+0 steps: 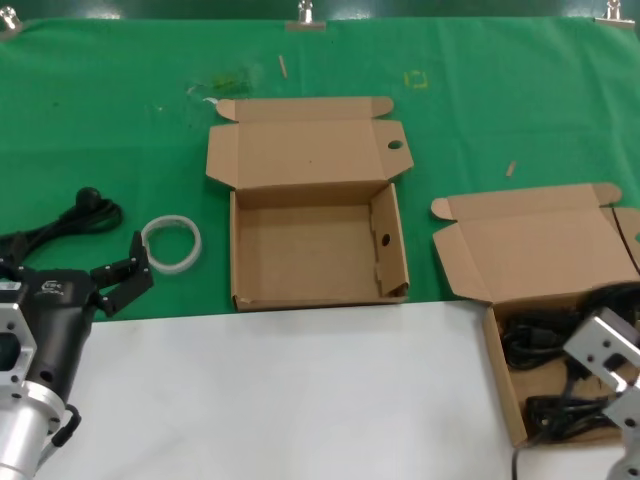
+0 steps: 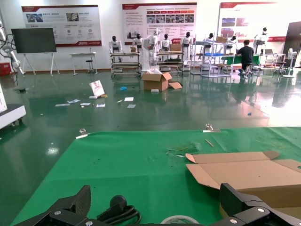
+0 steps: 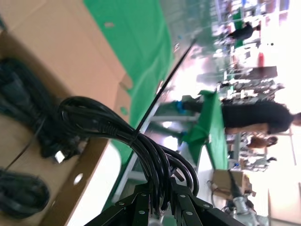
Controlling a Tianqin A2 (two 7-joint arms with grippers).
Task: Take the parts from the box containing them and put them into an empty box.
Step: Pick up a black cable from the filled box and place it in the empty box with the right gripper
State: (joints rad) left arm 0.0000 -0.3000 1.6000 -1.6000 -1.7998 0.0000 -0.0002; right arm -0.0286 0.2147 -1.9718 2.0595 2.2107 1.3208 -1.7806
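Note:
A box (image 1: pixel 500 375) stands open at the right and holds black cord bundles (image 1: pixel 535 338). In the right wrist view my right gripper (image 3: pixel 162 190) is shut on one black cord bundle (image 3: pixel 117 134) and holds it just above that box (image 3: pixel 70 52), where more cords (image 3: pixel 26 110) lie. My right arm's wrist (image 1: pixel 603 348) is over the box. The empty box (image 1: pixel 250 265), with an oval hole in its lid (image 1: pixel 394 144), stands open at the centre. My left gripper (image 1: pixel 125 275) is open and empty at the left.
A white ring of tubing (image 1: pixel 172 242) lies just beyond my left gripper, with a loose black cord (image 1: pixel 88 212) on the green cloth to its left. Both show in the left wrist view, the cord (image 2: pixel 117 212) and the ring (image 2: pixel 178 219). White tabletop (image 1: pixel 300 400) spans the front.

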